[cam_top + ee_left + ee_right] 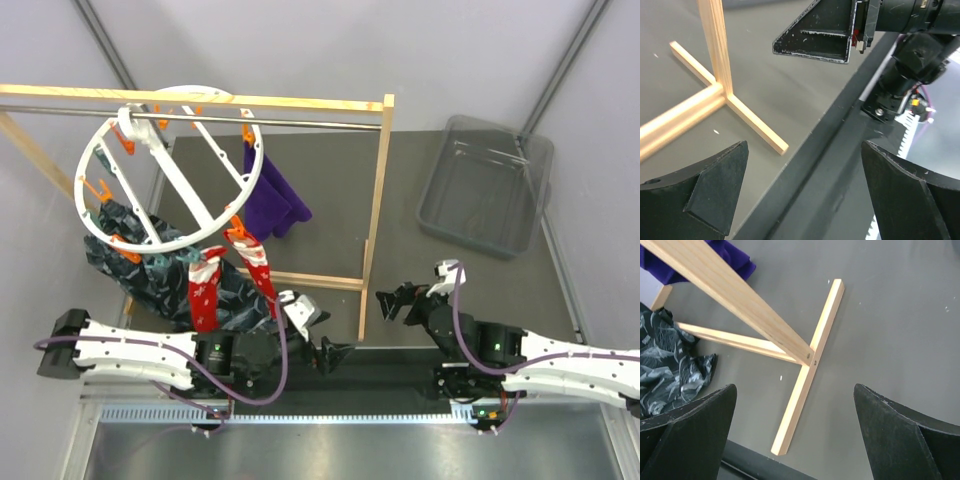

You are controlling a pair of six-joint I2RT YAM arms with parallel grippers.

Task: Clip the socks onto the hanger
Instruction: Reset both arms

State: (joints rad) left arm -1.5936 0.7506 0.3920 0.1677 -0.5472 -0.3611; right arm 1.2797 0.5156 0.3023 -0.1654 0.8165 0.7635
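Note:
The white round hanger (160, 170) hangs tilted from the rack's metal rail. Two red socks (205, 290) (257, 268) hang from orange clips on its near rim. The purple sock (277, 197) hangs from its right rim and also shows in the right wrist view (727, 255). My left gripper (330, 348) (805, 192) is open and empty, over the table's near edge, right of the red socks. My right gripper (393, 300) (795, 435) is open and empty, just right of the rack's foot.
The wooden rack (375, 220) stands mid-table; its foot (805, 385) (755, 127) lies between the grippers. Dark patterned fabric (150, 270) (665, 370) hangs from the hanger's left rim. A clear bin (432, 215) sits at the back right. The right gripper's finger (820, 35) shows in the left wrist view.

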